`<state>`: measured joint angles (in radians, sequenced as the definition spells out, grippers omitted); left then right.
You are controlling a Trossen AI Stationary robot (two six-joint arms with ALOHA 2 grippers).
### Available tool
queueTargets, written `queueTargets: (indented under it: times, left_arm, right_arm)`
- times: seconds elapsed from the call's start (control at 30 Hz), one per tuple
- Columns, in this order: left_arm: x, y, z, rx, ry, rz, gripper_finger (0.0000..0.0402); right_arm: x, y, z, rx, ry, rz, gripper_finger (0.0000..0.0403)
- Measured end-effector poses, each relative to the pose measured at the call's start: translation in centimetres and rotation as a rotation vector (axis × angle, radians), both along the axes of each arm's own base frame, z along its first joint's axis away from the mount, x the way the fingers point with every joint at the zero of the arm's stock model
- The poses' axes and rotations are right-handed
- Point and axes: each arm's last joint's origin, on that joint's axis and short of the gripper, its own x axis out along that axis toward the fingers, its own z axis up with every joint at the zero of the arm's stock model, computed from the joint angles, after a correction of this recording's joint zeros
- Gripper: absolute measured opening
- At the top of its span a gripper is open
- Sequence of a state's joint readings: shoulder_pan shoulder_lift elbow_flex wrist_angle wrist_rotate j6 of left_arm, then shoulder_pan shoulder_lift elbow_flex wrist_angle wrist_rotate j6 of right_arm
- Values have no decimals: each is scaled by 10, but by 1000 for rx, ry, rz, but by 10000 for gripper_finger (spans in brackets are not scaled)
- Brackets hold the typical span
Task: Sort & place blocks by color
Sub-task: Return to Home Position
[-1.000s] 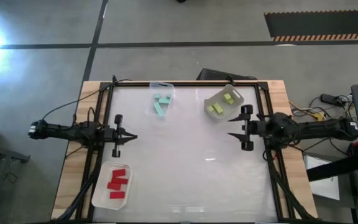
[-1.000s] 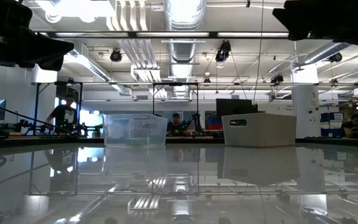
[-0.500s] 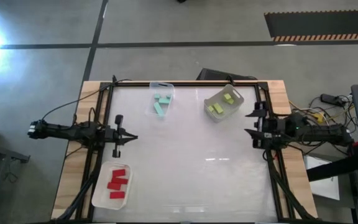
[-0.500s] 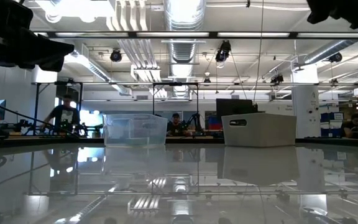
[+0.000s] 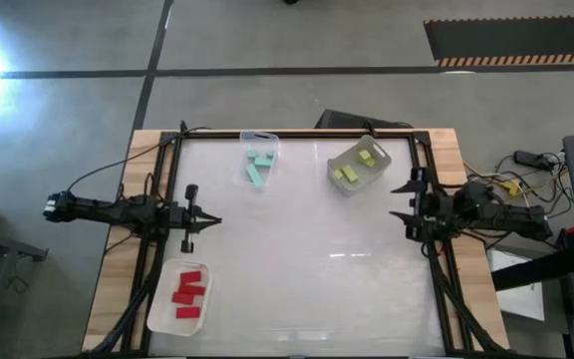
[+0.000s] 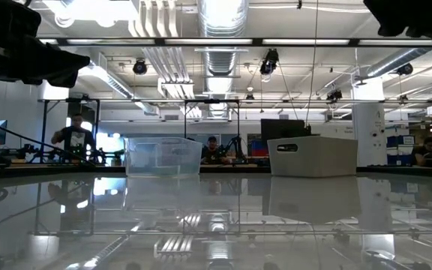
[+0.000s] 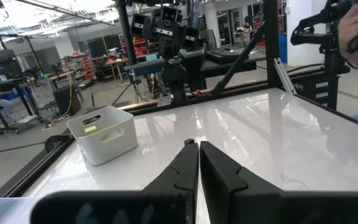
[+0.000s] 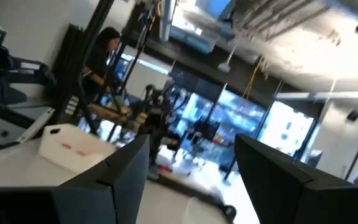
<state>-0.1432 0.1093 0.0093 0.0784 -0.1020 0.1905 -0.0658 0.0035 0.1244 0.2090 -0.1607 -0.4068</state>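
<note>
All blocks lie in three trays. The red blocks [image 5: 187,291] fill the tray near the table's left near corner, the mint-teal blocks [image 5: 258,166] the tray at the far middle, and the yellow-green blocks [image 5: 356,166] the tray at the far right. My left gripper [image 5: 214,220] hovers shut over the table's left side, between the red and teal trays. My right gripper [image 5: 398,200] is open at the right edge, just near of the yellow-green tray. The left wrist view shows the shut fingers [image 7: 197,144] and the yellow-green tray [image 7: 102,133]. The right wrist view shows the open fingers [image 8: 191,146] and the red tray [image 8: 73,147].
The white tabletop [image 5: 297,259] stretches between the arms inside a black frame [image 5: 157,199]. In the low view the teal tray [image 6: 162,156] and the yellow-green tray [image 6: 311,155] stand at the far edge. People are in the room behind, and a hand [image 7: 356,25] shows beyond the table.
My right arm has drawn back toward the table's right edge, away from the middle, and its gripper has turned about its own axis. The left arm and all the blocks have stayed put.
</note>
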Motion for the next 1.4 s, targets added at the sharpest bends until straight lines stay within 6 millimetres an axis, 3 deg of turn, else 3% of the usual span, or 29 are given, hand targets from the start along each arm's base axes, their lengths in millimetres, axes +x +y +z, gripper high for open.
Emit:
queueTargets:
  times: [0.3, 0.67, 0.9, 1.4]
  left_arm:
    - [1, 0, -1, 1, 10, 1, 0]
    - [2, 0, -3, 5, 37, 1, 0]
    - [3, 0, -5, 8, 55, 1, 0]
    - [5, -1, -8, 13, 90, 1, 0]
  right_arm:
    - [2, 1, -3, -55, 14, 7, 226]
    - [6, 0, -9, 111, 109, 42, 226]
    - [9, 0, -20, 152, 224, 43, 226]
    - [10, 0, -23, 155, 249, 42, 226]
